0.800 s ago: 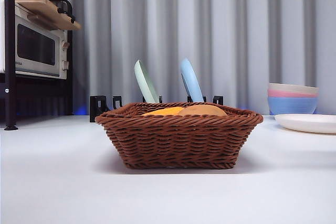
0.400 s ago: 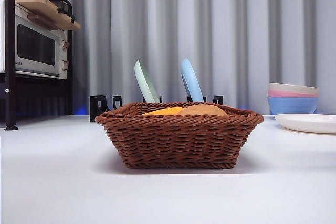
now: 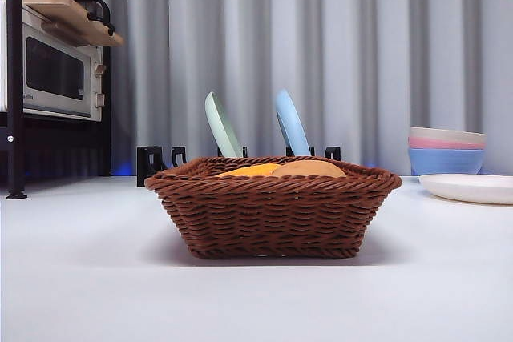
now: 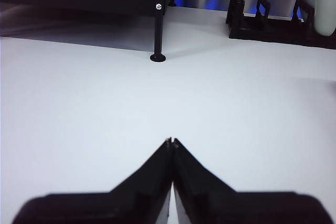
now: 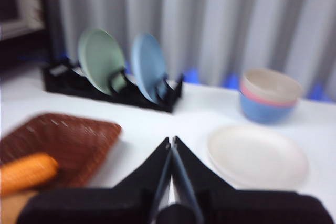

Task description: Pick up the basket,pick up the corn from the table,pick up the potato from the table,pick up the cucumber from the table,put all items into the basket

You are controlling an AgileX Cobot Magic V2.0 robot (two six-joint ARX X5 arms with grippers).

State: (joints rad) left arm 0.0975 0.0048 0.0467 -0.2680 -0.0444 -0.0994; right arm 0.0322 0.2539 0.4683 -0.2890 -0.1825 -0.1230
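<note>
The dark reddish-brown wicker basket (image 3: 272,214) stands on the white table in the middle of the front view. Over its rim show the orange-yellow corn (image 3: 250,171) and the tan potato (image 3: 309,168), both inside it. The cucumber is hidden. In the blurred right wrist view the basket (image 5: 63,137) shows with the corn (image 5: 26,173) and a bit of the potato (image 5: 9,205) in it. My right gripper (image 5: 171,142) is shut and empty, raised above the table beside the basket. My left gripper (image 4: 170,141) is shut and empty over bare table.
A black dish rack with a green plate (image 3: 220,126) and a blue plate (image 3: 291,124) stands behind the basket. Stacked pastel bowls (image 3: 446,150) and a white plate (image 3: 469,187) are at the right. A microwave (image 3: 52,70) on a black shelf is at the left; its leg (image 4: 157,24) shows in the left wrist view.
The black tip of an arm at the top right corner of the front view has withdrawn out of the picture. The basket and its contents have not moved.
</note>
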